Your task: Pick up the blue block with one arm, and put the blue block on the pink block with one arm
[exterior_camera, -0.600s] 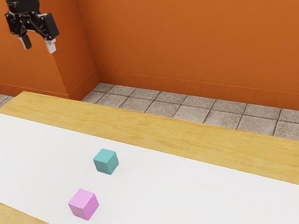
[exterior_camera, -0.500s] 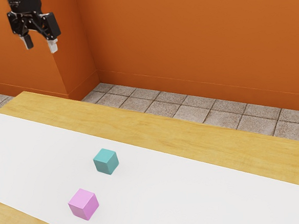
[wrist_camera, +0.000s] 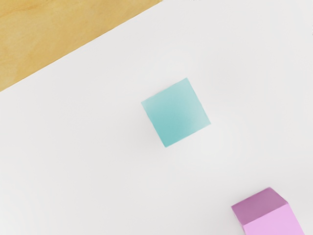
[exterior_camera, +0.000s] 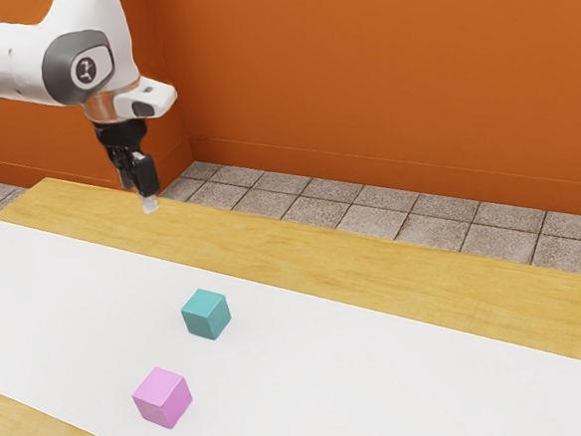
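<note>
A grained wooden table (exterior_camera: 394, 271) bears a smooth white sheet (exterior_camera: 402, 380). The glossy white arm (exterior_camera: 30, 57) hangs its black gripper (exterior_camera: 148, 200) edge-on, so I cannot tell whether it is parted or closed. The blue block (exterior_camera: 205, 314), a matte teal cube, rests on the sheet near the pink block (exterior_camera: 162, 397) without touching it.

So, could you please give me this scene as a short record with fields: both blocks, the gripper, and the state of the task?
blue block: resting on the white surface of the table, nothing touching it
pink block: on the same surface, apart from the blue block, nothing on top
gripper: in the air above the table, touching neither block
task state: blue block not yet picked up
</note>
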Controlling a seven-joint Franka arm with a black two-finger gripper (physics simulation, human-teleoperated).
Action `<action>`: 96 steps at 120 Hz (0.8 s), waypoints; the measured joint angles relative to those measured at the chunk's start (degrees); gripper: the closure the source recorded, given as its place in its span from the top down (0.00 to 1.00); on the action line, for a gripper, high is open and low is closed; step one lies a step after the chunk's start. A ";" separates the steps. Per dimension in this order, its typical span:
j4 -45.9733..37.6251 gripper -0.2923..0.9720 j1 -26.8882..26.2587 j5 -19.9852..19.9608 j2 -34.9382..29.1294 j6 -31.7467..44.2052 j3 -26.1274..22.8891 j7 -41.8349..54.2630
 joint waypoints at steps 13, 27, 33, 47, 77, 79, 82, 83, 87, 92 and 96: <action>-3.38 0.77 -1.17 1.14 1.66 6.11 -0.23 9.65; -12.90 0.77 -2.01 0.69 1.67 15.08 -0.15 19.68; -16.06 0.77 -1.95 -0.01 1.90 19.18 -0.12 23.60; -16.99 0.77 1.09 -0.75 6.55 25.50 -0.16 31.76; -17.10 0.77 4.10 -2.38 10.69 31.48 -1.19 45.26; -17.00 0.77 4.17 -2.40 11.20 31.69 -1.57 46.14; -16.81 0.77 4.08 -2.43 11.89 31.97 -2.00 47.41; -16.76 0.77 4.05 -2.45 12.07 32.06 -2.10 47.82; -16.62 0.77 4.11 -2.50 12.59 32.39 -2.39 49.41; -16.44 0.77 4.66 -2.59 13.16 32.74 -2.56 51.28; -15.98 0.77 4.93 -2.71 13.80 32.99 -2.63 52.68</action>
